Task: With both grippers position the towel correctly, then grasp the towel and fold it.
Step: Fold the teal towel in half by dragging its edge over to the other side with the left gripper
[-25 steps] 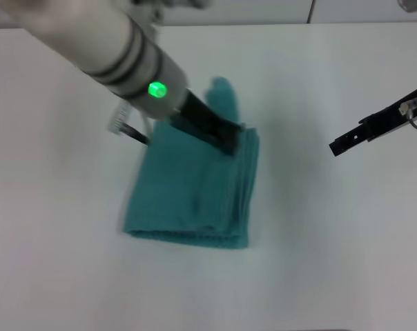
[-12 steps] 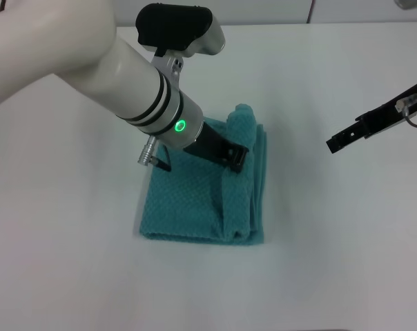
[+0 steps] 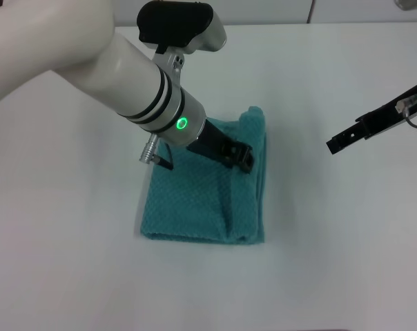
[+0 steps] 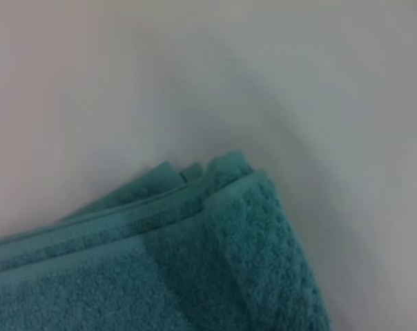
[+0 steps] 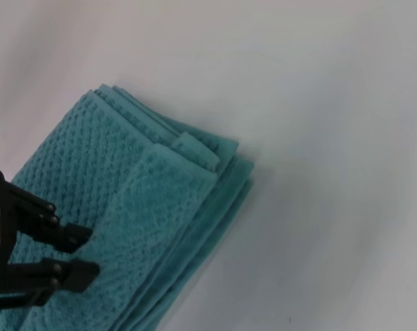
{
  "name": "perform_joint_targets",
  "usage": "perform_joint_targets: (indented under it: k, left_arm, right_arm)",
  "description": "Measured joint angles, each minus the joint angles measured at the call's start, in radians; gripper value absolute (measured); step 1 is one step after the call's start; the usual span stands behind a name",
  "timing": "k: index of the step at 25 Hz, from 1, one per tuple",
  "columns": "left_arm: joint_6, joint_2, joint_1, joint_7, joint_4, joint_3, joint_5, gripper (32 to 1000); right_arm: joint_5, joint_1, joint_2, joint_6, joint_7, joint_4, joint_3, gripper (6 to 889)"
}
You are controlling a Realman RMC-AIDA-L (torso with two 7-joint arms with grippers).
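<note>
The teal waffle-weave towel (image 3: 195, 207) lies folded in layers on the white table (image 3: 70, 262), near the middle. My left gripper (image 3: 241, 157) reaches down over the towel's far right part, close to its stacked edges. In the right wrist view the left gripper (image 5: 91, 253) stands open, a small gap between its two black fingers, just above the towel (image 5: 125, 172). The left wrist view shows only a layered corner of the towel (image 4: 195, 276). My right gripper (image 3: 337, 143) hovers above the bare table, well to the right of the towel.
The white table stretches out on all sides of the towel. A wall edge (image 3: 312, 10) runs along the far side. The thick white left arm (image 3: 91, 62) covers the table's far left.
The left arm swung right and down, and the towel's raised far corner still bulges up. The towel sits slightly further right. The right arm has barely moved.
</note>
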Motion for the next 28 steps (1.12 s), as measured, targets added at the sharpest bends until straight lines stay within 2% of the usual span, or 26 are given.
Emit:
perform_joint_targets:
  k: [3, 8, 16, 22, 28]
  left_arm:
    - [0.002, 0.0005, 0.003, 0.016, 0.0, 0.0, -0.015, 249]
    - [0.015, 0.0026, 0.002, 0.028, 0.007, -0.001, -0.027, 493]
    - [0.027, 0.0029, -0.002, 0.03, 0.015, -0.002, -0.028, 732]
    - [0.029, 0.0027, -0.002, 0.03, 0.015, -0.003, -0.028, 867]
    - [0.037, 0.0045, -0.003, 0.03, 0.015, -0.014, -0.028, 867]
  right_arm:
    - [0.0, -0.001, 0.0, 0.0, 0.0, 0.0, 0.0, 859]
    - [0.0, -0.005, 0.0, 0.0, 0.0, 0.0, 0.0, 859]
    - [0.0, -0.007, -0.001, -0.001, 0.0, 0.0, 0.0, 859]
    - [0.0, -0.008, -0.002, -0.002, 0.0, 0.0, 0.0, 859]
    - [0.0, -0.008, -0.002, -0.003, 0.0, 0.0, 0.0, 859]
